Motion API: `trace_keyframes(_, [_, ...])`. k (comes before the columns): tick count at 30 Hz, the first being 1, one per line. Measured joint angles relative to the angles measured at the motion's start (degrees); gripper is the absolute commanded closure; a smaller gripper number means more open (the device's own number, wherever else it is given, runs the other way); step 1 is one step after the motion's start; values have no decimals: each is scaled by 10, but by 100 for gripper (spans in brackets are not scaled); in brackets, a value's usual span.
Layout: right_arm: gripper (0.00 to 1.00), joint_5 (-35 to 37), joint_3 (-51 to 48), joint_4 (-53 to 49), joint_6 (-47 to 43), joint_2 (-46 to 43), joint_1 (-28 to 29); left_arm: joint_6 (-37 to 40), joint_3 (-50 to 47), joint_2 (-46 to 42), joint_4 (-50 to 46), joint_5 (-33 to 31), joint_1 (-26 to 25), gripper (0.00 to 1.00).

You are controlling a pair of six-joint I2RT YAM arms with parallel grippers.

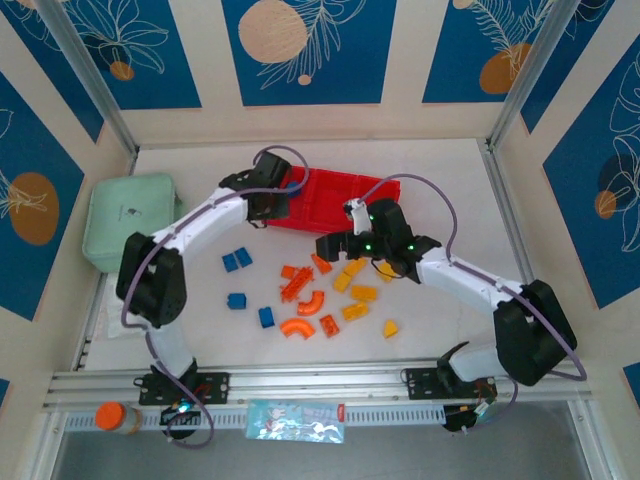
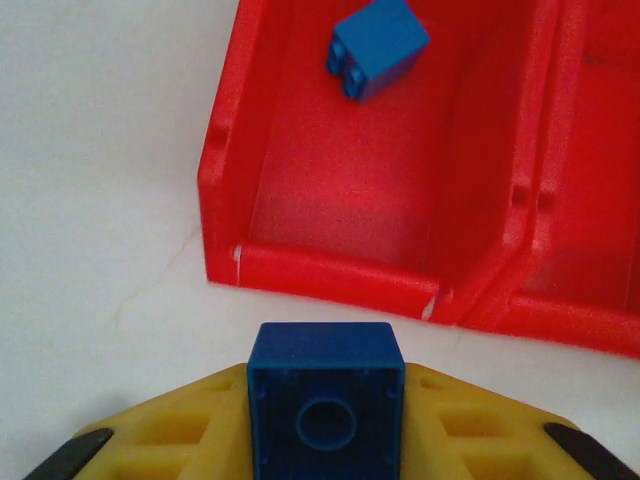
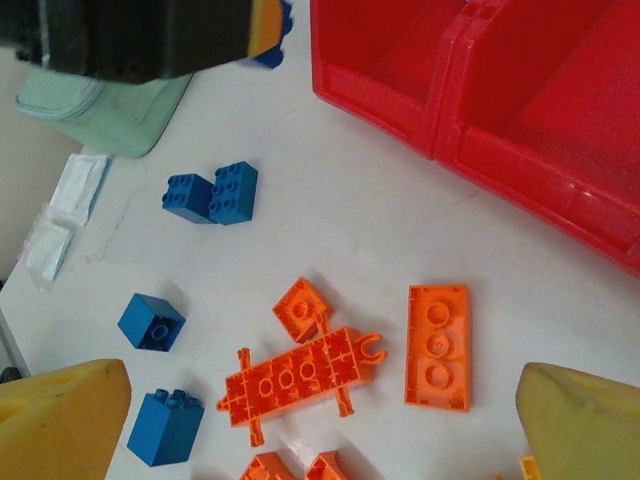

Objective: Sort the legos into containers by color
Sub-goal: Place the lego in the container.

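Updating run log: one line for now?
left gripper shut on square blue plastic brick | red plastic tray holds second blue brick | right gripper open

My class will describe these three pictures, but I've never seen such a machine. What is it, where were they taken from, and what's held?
Two robot arms are bolted at the near edge of a table. One picture looks down from above; the others come from a camera on each wrist. The left gripper is shut on a blue brick just outside the red tray, where a second blue brick lies. The right gripper hangs open over loose orange bricks.
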Motion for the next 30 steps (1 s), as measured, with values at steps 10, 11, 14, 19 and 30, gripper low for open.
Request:
trace_keyframes(10, [1, -19, 24, -2, 0, 27, -27, 15, 155, 156, -26, -14, 23, 61])
trace_keyframes(11, [1, -20, 26, -2, 0, 28, -29, 17, 166, 169, -30, -14, 26, 60])
trace_keyframes(14, [1, -26, 26, -2, 0, 28, -32, 24, 195, 200, -43, -16, 33, 58])
trace_keyframes(19, [1, -34, 28, -2, 0, 30, -34, 30, 220, 217, -53, -15, 33, 52])
trace_keyframes(30, [1, -45, 35, -15, 2, 30, -35, 30, 221, 212, -69, 20, 34, 51])
